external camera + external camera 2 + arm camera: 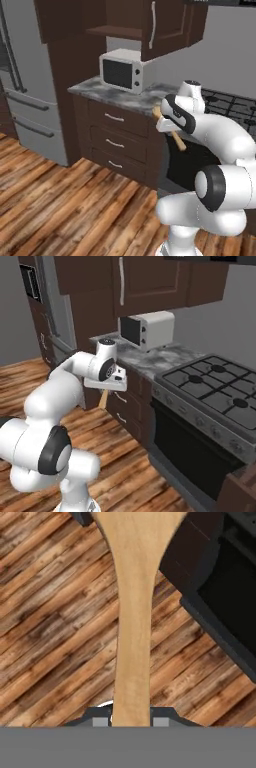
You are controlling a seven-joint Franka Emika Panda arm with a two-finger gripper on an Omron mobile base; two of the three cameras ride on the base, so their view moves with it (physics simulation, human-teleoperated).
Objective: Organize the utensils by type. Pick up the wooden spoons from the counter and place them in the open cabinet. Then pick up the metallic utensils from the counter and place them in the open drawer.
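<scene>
My gripper [131,721] is shut on a wooden spoon [132,612], whose handle runs up from between the fingertips and widens at the top of the hand view. The spoon hangs over the wood floor [55,627], in front of the lower cabinets. From the left base view the gripper [167,127] sits in front of the counter edge, with the spoon [178,141] slanting down to the right below the hand. The right base view shows the gripper [107,388] with the spoon [103,400] poking out beneath it. An open upper cabinet [107,31] with a bare shelf hangs above the counter.
A white microwave [125,71] stands on the marble counter [95,90], under the cabinet. Shut drawers [115,131] fill the counter front. A stove [215,386] with a dark oven door [195,448] is to the right, and a steel fridge [25,85] to the left.
</scene>
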